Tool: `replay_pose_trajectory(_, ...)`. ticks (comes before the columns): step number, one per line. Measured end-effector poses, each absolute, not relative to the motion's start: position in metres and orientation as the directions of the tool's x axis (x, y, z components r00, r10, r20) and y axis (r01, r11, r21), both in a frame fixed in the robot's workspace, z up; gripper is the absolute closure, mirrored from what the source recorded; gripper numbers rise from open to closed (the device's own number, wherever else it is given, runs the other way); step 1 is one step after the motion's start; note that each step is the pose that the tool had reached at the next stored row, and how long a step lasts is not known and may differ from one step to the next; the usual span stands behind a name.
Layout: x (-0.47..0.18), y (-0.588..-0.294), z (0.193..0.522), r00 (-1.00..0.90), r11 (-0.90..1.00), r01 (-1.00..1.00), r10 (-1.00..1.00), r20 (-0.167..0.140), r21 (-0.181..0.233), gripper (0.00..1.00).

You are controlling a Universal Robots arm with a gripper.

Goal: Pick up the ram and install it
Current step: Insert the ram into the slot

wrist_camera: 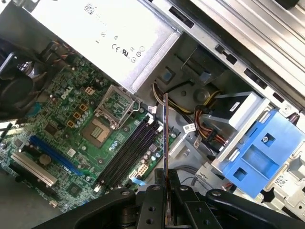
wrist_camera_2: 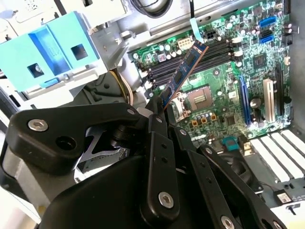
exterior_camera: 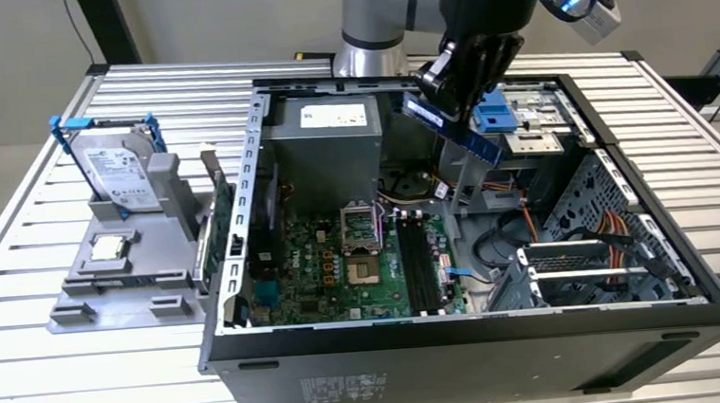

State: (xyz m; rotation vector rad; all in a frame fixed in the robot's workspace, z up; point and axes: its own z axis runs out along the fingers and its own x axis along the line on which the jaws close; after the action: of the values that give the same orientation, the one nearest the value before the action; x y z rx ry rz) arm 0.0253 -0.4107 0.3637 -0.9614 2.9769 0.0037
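At the near edge of the exterior view, the open computer case lies on the slatted bench. Inside it, in the lower middle of the frame, is the green motherboard with its black slots. Toward the exterior view's left, a grey stand carries a small silver processor chip. Behind the chip, a hard drive stands upright in a blue frame. Farther back inside the case sits the power supply. In the upper middle of the frame, the black jaws are clamped near the middle of the ram. It hangs tilted in the air, just beside a blue bracket and well above the slots. Both wrist views show the ram sticking out from between the jaws. Beyond it lie the slots, and the ram is not touching them.
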Motion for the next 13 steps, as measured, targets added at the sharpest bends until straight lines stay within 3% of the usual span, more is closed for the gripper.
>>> replay_pose_trajectory(13,0.0253,-0.4107,0.3632,-0.874,0.874,-0.486,-0.486,-0.013,-0.002,1.0)
